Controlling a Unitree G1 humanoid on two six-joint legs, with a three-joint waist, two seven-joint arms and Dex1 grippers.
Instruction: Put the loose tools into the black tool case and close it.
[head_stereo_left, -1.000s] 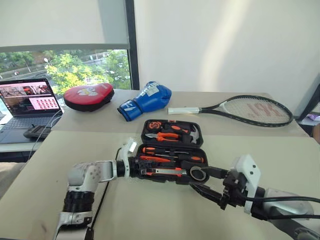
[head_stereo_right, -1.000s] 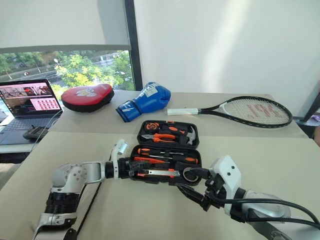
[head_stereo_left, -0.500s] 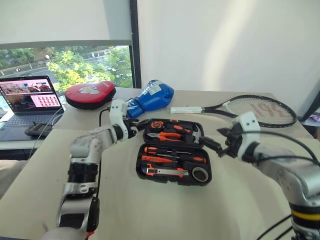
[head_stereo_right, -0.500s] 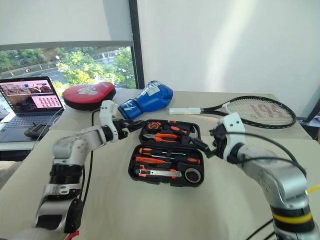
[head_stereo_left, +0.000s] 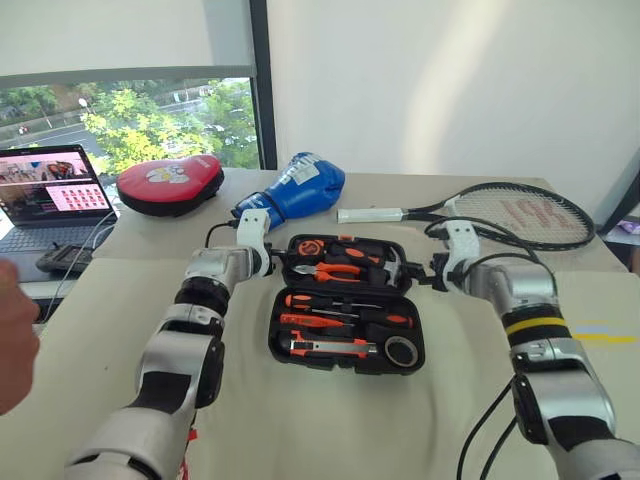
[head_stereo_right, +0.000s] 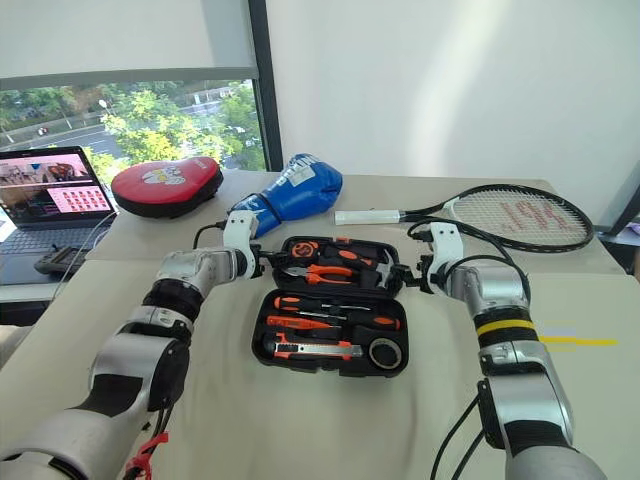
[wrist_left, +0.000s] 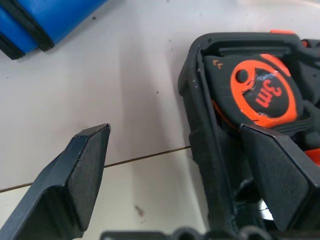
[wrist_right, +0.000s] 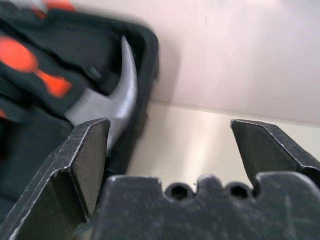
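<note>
The black tool case (head_stereo_left: 277, 338) lies open in the middle of the table. In its near half rest two long screwdrivers (head_stereo_left: 345, 301), the utility knife (head_stereo_left: 326, 347) and the tape roll (head_stereo_left: 402, 350). The far half holds pliers, a hammer and an orange tape measure (wrist_left: 260, 92). My left gripper (head_stereo_left: 274, 262) is open, and its fingers (wrist_left: 87, 170) straddle the far half's left wall (wrist_left: 197, 115). My right gripper (head_stereo_left: 421, 276) is open at that half's right wall (wrist_right: 149, 60), beside the hammer head (wrist_right: 122, 92). Neither gripper holds anything.
Along the back of the table lie a red punch pad (head_stereo_left: 166, 182), a blue boxing glove (head_stereo_left: 297, 189) and a tennis racket (head_stereo_left: 510, 212). At far left stands an open laptop (head_stereo_left: 45, 195). A person's hand (head_stereo_left: 14, 332) shows at the left edge.
Both arms have reached forward from the case's near edge to the two sides of its far half. The left gripper has gone from shut to open. The camera has shifted.
</note>
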